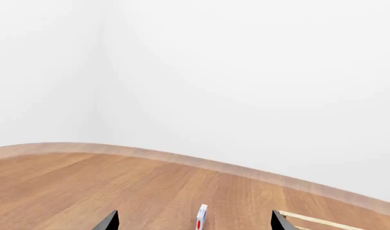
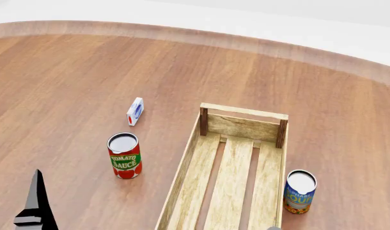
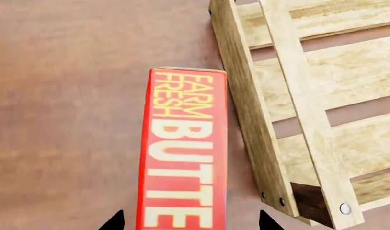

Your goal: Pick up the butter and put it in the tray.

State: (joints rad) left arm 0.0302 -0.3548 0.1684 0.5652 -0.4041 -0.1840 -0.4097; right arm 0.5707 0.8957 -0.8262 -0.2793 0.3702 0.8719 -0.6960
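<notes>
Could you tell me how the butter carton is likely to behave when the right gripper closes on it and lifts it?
The butter is a flat-sided box, so it should not roll. It seems to stand on a narrow edge beside the tray, so a nudge might tip it. The right gripper straddles its narrow width, probably giving parallel faces to clamp; printed card may be somewhat slippery.

Two cans (image 2: pixel 124 155) (image 2: pixel 300 191), one tray (image 2: pixel 243 125), one butter (image 3: pixel 182 153), one small carton (image 2: pixel 135 111).

Bright even light, soft faint shadows, no glare; sharp renders, edges curved by lens.
</notes>
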